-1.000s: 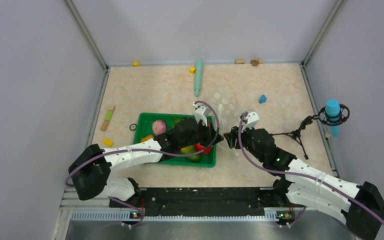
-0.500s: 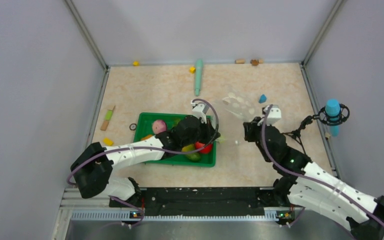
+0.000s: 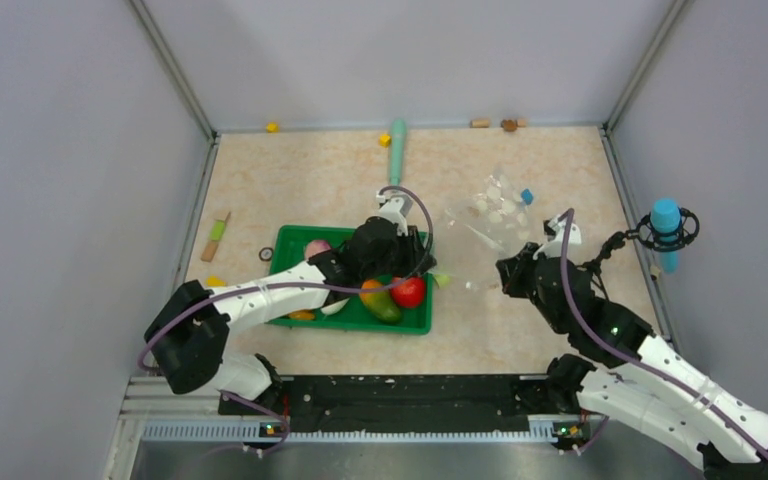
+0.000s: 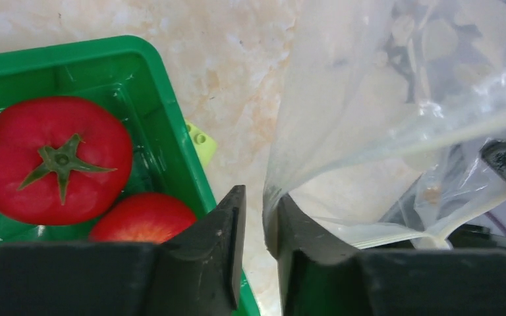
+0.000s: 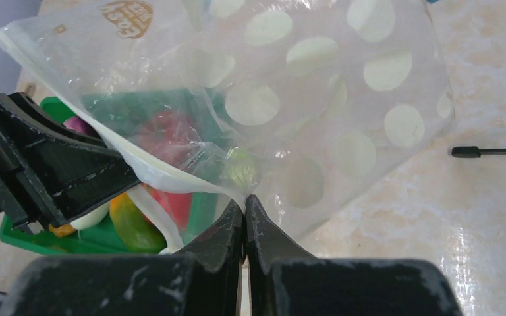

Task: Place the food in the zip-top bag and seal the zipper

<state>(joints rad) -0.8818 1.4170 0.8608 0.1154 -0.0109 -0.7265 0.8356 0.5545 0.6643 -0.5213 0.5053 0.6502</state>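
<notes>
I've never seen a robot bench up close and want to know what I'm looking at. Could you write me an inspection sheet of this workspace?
Surface: beige marbled tabletop, no spills seen.
Job's things: zip-top bag held up between the arms; tomato, mango, white radish and purple onion lie in the green tray.
Clutter: teal stick, yellow block, blue block, wooden pieces.
Grippers: right gripper shut on the bag's edge; left gripper slightly open beside another edge.
Cables: a purple cable loops along each arm.
Surroundings: grey walls; microphone on a tripod, right side.
</notes>
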